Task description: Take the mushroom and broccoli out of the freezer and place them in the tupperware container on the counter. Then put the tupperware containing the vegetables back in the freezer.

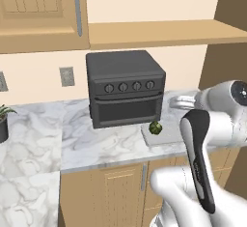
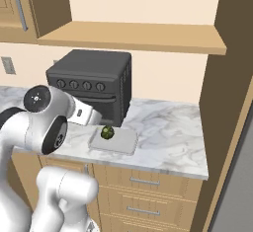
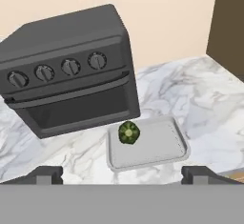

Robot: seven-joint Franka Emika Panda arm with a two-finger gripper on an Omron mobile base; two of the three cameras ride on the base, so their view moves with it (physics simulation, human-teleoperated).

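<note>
Small dark-green bumpy broccoli clump resting inside shallow pale grey-white rectangular tupperware tray, at tray corner nearest black countertop oven. Tray sitting on white-and-grey marbled stone surface, just in front of oven.

Risk: broccoli near tray rim; may roll out if tray lifted tilted. Mushroom not yet in tray.

Gripper above and well back from tray, angled down toward it, jaws spread wide, holding nothing.

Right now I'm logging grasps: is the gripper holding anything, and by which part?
Nothing is held. The gripper is open and empty above the counter; the broccoli lies free in the tupperware container.
</note>
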